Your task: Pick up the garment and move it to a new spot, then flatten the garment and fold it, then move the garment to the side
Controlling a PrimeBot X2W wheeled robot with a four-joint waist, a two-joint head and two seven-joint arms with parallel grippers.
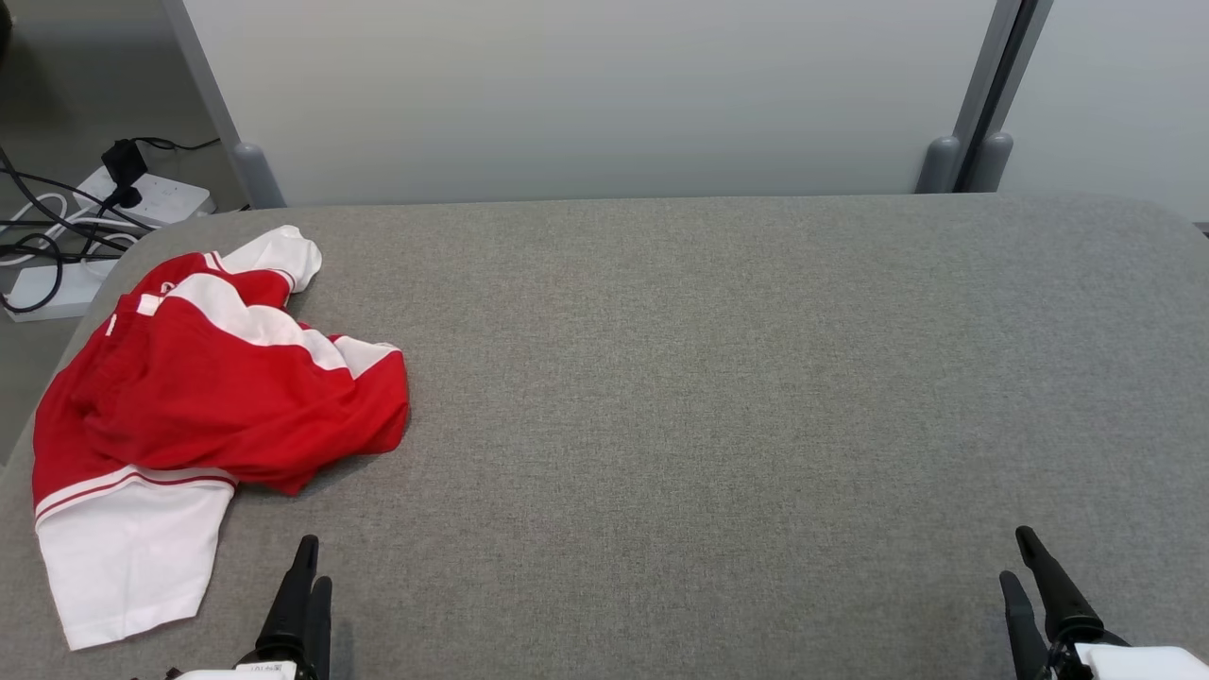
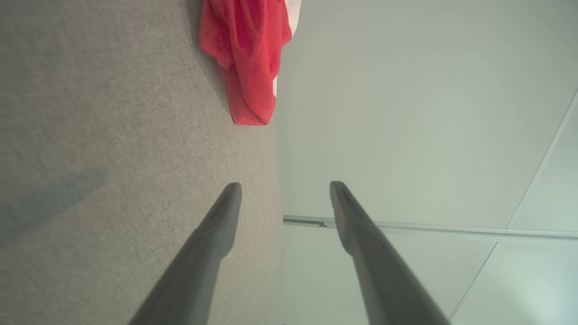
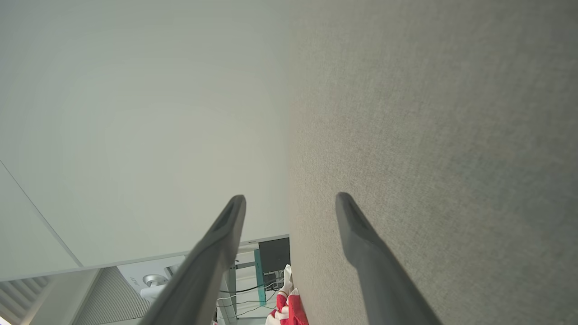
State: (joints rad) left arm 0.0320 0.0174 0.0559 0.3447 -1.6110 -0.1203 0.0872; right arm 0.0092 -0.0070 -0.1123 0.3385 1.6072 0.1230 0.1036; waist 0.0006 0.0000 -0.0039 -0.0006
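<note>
Grey surface (image 1: 708, 378) bears a crumpled red-and-white garment (image 1: 208, 397); left gripper (image 1: 315, 561) near it, right gripper (image 1: 1015, 554) well apart, both wide and empty.

**Cut-offs and tiny bits**

Left wrist view: garment (image 2: 246, 58) cut by top edge. Right wrist view: a tiny scrap of it at the bottom edge. Head view: left gripper (image 1: 315, 561) and right gripper (image 1: 1016, 553) cut at bottom; cables (image 1: 38, 236) run off the left edge.

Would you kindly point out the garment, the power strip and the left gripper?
garment (image 1: 236, 397), head view, on its red middle.
power strip (image 1: 162, 196), head view, on its white top.
left gripper (image 1: 315, 564), head view, midway between its fingertips.
</note>
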